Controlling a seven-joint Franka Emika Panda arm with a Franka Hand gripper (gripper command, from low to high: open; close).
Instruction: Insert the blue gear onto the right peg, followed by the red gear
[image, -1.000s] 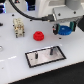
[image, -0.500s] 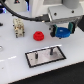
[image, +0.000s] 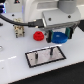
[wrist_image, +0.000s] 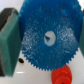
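Observation:
The blue gear (image: 61, 38) lies between my gripper's (image: 58, 36) fingers, on the exterior view's right of the table. In the wrist view the blue gear (wrist_image: 47, 37) fills the picture, with a finger pad (wrist_image: 9, 42) against its toothed rim; the gripper looks shut on it. The red gear (image: 37, 35) rests on the table beside it, toward the exterior view's left, and shows in the wrist view (wrist_image: 62, 75) too. The grey black-edged plate (image: 46, 59) lies in front. The right peg (image: 50, 50) stands upright on it and is bare.
A slimmer, shorter pin (image: 38, 54) stands on the same plate toward the exterior view's left. A small beige block (image: 18, 30) and dark cables (image: 10, 21) lie at the back left. The white table (image: 15, 65) spreads in front.
The gripper has sunk a little around the blue gear and shifted slightly toward the exterior view's left. The red gear and the plate have not moved.

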